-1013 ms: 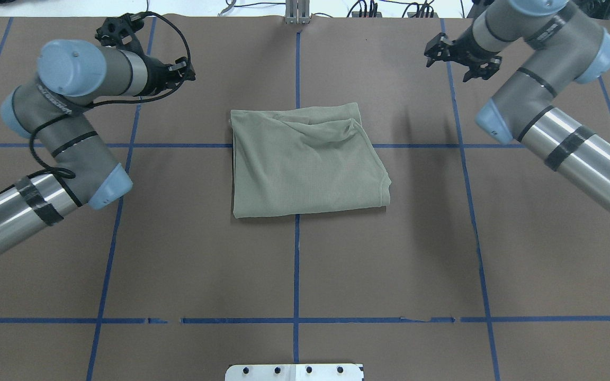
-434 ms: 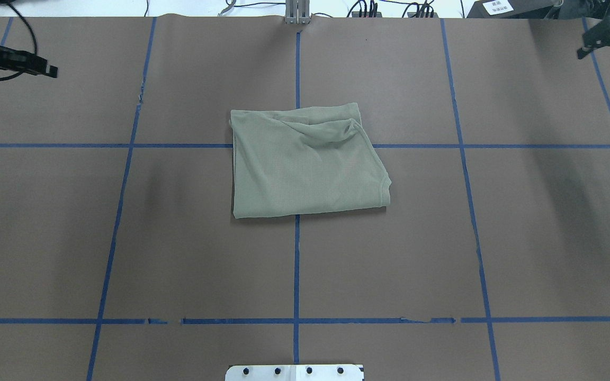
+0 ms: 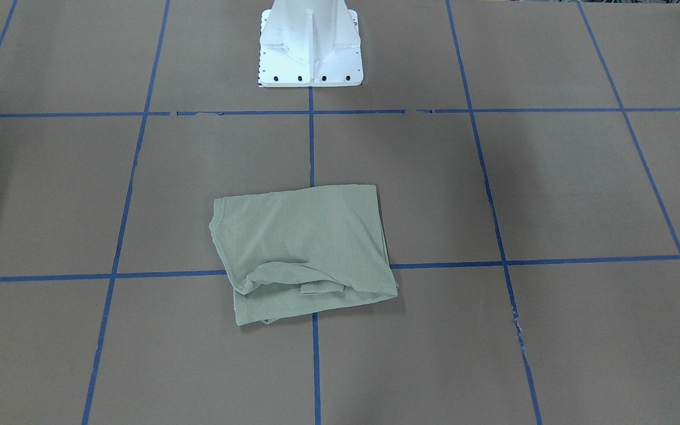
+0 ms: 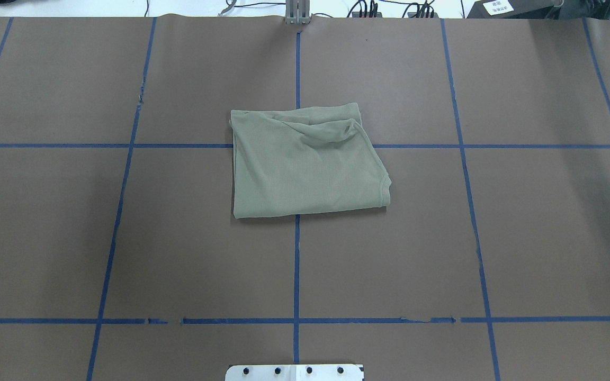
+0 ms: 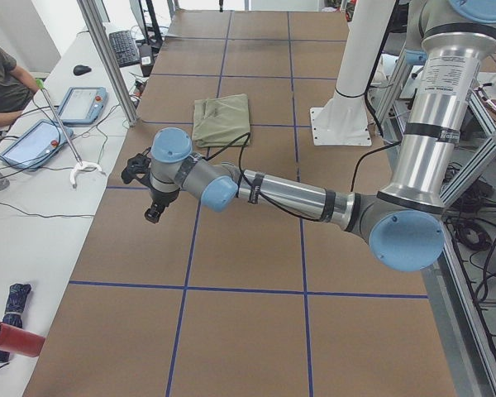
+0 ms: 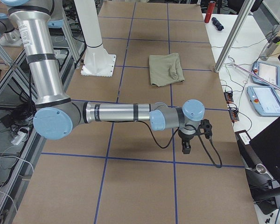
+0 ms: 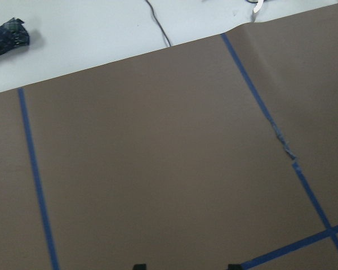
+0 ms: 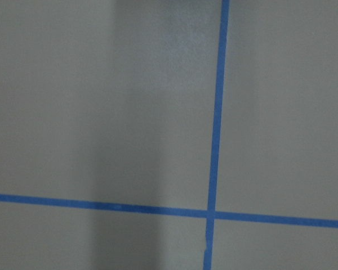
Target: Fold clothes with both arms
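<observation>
The clothes [image 4: 305, 164], one sage-green shirt, lie folded into a rough rectangle at the table's middle, with a rumpled fold along the far edge; they also show in the front view [image 3: 304, 248] and both side views [image 5: 221, 118] [image 6: 165, 68]. Nothing touches them. My left arm [image 5: 289, 194] reaches out high over the table's left end. Its gripper [image 5: 145, 194] is far from the shirt, and in the wrist view its two tips [image 7: 184, 265] stand apart over bare paper. My right arm [image 6: 116, 113] reaches toward the right end. Its gripper [image 6: 196, 140] is wide open.
The white pedestal base [image 3: 310, 47] stands at the robot's side of the table. Blue tape lines cross the brown table cover [image 4: 125, 238]. Beyond the far edge, a side table holds tablets [image 5: 33, 141], cables and a red object [image 5: 8, 337]; a person [image 5: 0, 83] sits there.
Both arms have swung outward and left the overhead view, the left to the left and the right to the right. The shirt has not moved.
</observation>
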You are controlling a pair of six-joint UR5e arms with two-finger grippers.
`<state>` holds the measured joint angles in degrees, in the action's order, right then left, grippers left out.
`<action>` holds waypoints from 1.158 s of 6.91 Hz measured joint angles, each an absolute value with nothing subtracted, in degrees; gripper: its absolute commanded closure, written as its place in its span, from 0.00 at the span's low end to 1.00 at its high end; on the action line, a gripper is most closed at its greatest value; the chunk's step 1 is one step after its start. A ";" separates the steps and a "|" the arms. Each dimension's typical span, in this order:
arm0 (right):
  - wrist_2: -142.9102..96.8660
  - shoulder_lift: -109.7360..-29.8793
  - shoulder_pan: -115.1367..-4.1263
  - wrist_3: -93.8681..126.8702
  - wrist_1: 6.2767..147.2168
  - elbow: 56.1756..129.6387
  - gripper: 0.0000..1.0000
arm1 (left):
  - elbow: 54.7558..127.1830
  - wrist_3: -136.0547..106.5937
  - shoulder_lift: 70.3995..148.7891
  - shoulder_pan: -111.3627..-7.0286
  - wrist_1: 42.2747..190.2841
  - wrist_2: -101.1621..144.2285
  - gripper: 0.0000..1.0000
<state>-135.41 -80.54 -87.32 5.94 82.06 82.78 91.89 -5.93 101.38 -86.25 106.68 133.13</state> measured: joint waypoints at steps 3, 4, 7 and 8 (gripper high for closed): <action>-134.93 -86.04 -87.89 5.40 83.27 89.13 0.00 | 97.72 -2.80 99.53 -88.41 93.78 133.29 0.00; -134.42 -86.35 -87.90 5.40 84.92 90.41 0.00 | 100.30 -2.84 97.49 -88.48 92.72 133.32 0.00; -131.53 -88.12 -87.90 5.34 86.30 91.39 0.00 | 101.93 -1.82 90.54 -88.47 93.46 136.94 0.00; -131.44 -88.45 -87.89 5.35 86.36 90.97 0.00 | 100.99 -0.44 88.89 -88.48 94.39 137.98 0.00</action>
<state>-131.44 -88.45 -87.89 5.35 86.36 90.97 100.99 -0.44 88.89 -88.48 94.39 137.98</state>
